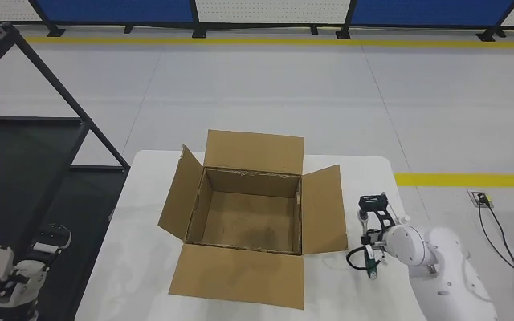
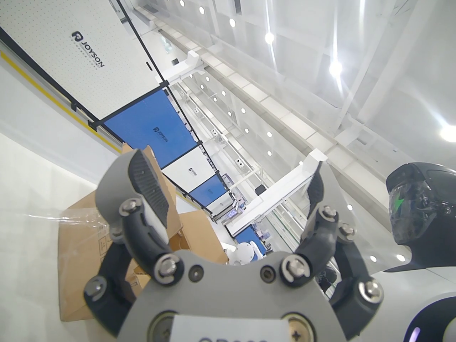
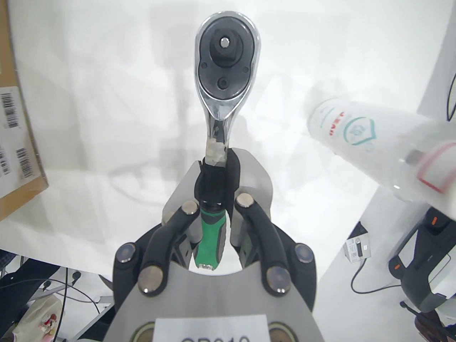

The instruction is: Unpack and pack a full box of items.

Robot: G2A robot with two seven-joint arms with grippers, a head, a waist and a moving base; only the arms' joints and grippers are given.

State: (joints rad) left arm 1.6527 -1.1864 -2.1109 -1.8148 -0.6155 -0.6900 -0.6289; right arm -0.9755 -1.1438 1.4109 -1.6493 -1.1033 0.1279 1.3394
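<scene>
Right gripper (image 3: 215, 176) clamped on ratchet wrench (image 3: 226, 65) handle, wrench head sticking out over white counter (image 1: 337, 281), beside open cardboard box (image 1: 241, 277). Left gripper (image 2: 231, 179) spread wide, holding nothing.

The box (image 1: 241, 183) sits in the middle of the surface (image 1: 132, 257), with its four flaps spread toward 12, 3, 6 and 9 o'clock. At 3 o'clock from the box, just beside that flap, the right hand (image 3: 217, 172) is above the surface, closed on the handle of a wrench (image 3: 226, 65). The wrench head juts beyond the fingertips. A bottle (image 3: 356, 133) is near the wrench, on the side away from the box. The left hand (image 2: 228, 169) is at 8 o'clock, off the surface.
</scene>
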